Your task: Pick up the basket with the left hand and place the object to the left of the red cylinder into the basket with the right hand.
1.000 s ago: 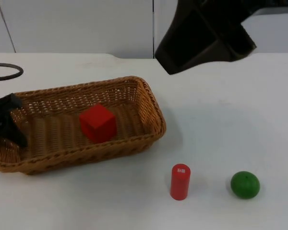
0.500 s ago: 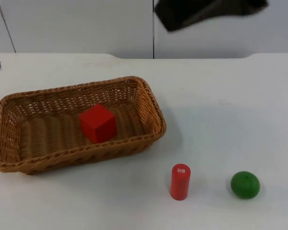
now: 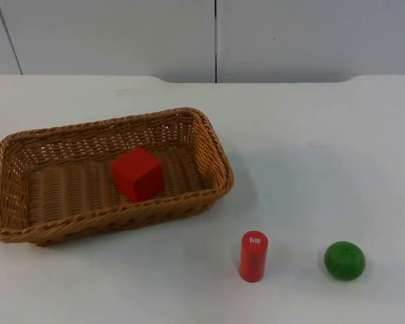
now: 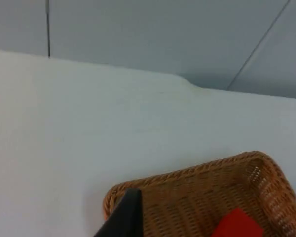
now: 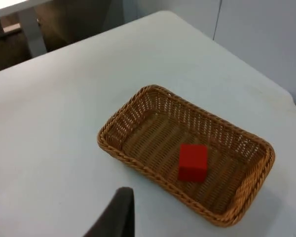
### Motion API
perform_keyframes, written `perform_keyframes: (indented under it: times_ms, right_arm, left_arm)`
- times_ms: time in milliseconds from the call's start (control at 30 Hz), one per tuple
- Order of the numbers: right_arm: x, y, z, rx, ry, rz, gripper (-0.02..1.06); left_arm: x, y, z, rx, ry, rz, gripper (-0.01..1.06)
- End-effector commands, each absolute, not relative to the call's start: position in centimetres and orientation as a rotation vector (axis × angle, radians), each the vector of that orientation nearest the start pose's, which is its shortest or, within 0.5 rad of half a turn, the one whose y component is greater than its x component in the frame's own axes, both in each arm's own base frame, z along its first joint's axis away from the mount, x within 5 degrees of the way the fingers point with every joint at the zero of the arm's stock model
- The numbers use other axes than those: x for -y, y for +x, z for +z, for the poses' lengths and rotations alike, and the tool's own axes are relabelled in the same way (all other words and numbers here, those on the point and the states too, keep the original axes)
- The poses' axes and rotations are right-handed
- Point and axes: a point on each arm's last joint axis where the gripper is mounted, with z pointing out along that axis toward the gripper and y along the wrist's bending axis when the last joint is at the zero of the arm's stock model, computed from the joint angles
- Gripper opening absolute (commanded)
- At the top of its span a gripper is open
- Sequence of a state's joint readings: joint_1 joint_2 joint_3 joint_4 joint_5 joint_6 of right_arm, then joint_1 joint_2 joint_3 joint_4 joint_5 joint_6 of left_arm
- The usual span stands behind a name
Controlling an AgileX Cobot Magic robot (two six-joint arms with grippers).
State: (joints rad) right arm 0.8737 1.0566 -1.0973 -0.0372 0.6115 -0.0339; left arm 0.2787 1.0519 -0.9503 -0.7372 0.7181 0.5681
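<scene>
Nearest the camera in the top view, the red cylinder point(image 3: 253, 256) stands upright on the white tabletop point(image 3: 310, 169), with a green ball point(image 3: 344, 260) well apart to its right. Farther back and to the left sits the wicker basket point(image 3: 212, 145), resting flat on the tabletop, and the red cube point(image 3: 138, 173) lies inside it, near the middle of its floor. A second ago the left arm's black fingers were at the basket's left end and the right arm loomed dark over the far edge of the table; half a second ago only traces of both remained, and now both have withdrawn. The left gripper point(image 4: 121, 219) looks toward the basket's far rim, and the right gripper point(image 5: 116, 215) views the whole basket with the cube from well apart; whether either pair of jaws is wide or narrow cannot be told. Judging by this, the cube is delivered, the basket is set down, and the task looks finished, with both arms retreating.
</scene>
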Motion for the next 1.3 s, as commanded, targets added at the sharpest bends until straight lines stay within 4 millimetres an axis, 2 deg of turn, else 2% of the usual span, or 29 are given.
perform_keyframes:
  times_ms: [0,100,167,300,333,467,500,667,700,833,1033,1267]
  right_arm:
    - [-15.7,13.5,39.7,-1.826,-0.914,0.479,1.05]
    - [-14.0,12.1,38.9,-1.815,-0.895,0.494,1.05]
    - [-13.5,11.7,38.7,-1.814,-0.886,0.500,1.05]
    - [-11.3,9.8,37.9,-1.786,-0.864,0.516,1.05]
    - [-11.3,9.8,37.9,-1.786,-0.864,0.516,1.05]
    - [-9.1,8.0,37.4,-1.761,-0.830,0.541,1.05]
    - [-9.1,8.0,37.4,-1.761,-0.830,0.541,1.05]
    - [-7.0,6.2,36.3,-1.748,-0.821,0.545,1.05]
    - [-7.0,6.2,36.3,-1.748,-0.821,0.545,1.05]
    - [-5.2,4.7,35.4,-1.765,-0.824,0.538,1.05]
    - [-2.9,2.9,35.1,-1.764,-0.817,0.538,1.05]
    - [-1.0,1.5,34.6,-1.752,-0.807,0.510,1.05]
  left_arm:
    - [-1.4,19.8,37.2,-2.080,-0.019,-0.336,1.05]
    - [-0.4,17.2,38.6,-2.034,0.040,-0.330,1.05]
    - [-0.2,16.4,39.0,-2.024,0.058,-0.323,1.05]
    - [1.0,13.1,40.1,-1.974,0.130,-0.301,1.05]
    - [1.0,13.1,40.1,-1.974,0.130,-0.301,1.05]
    - [2.0,9.8,40.5,-1.913,0.153,-0.278,1.05]
    - [2.0,9.8,40.5,-1.913,0.153,-0.278,1.05]
    - [2.8,6.8,37.2,-1.896,0.124,-0.296,1.05]
    - [2.8,6.8,37.2,-1.896,0.124,-0.296,1.05]
    - [3.4,4.7,34.9,-1.871,0.101,-0.302,1.05]
    - [3.8,2.0,32.8,-1.828,0.071,-0.255,1.05]
    - [3.0,0.1,31.8,-1.833,0.084,-0.179,1.05]
